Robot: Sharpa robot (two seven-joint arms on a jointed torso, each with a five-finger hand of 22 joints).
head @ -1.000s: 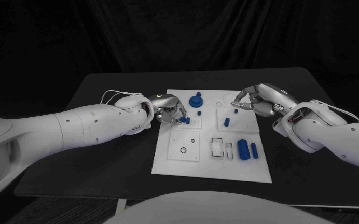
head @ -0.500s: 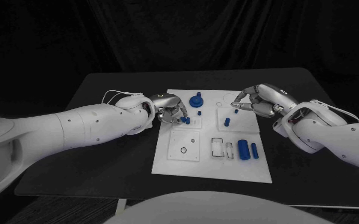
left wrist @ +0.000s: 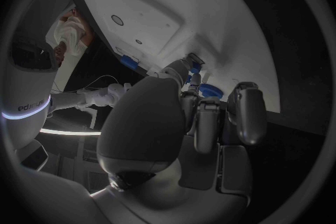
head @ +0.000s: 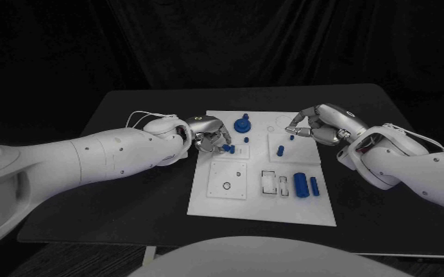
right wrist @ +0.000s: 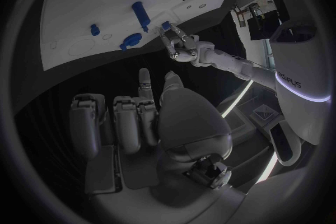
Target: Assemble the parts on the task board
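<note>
On task board, left hand pinches blue part; right hand curled, empty.

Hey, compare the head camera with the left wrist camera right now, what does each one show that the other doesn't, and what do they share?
Head view alone: the whole task board, with two blue cylinders lying side by side near its front right, and the right hand over the board's far right corner, fingers curled with nothing seen in them.

Left wrist view alone: the palm side of the left hand close up, its fingers curled toward the board's edge.

Both: the left hand at small blue parts on the white board; whether it grips one is unclear.
</note>
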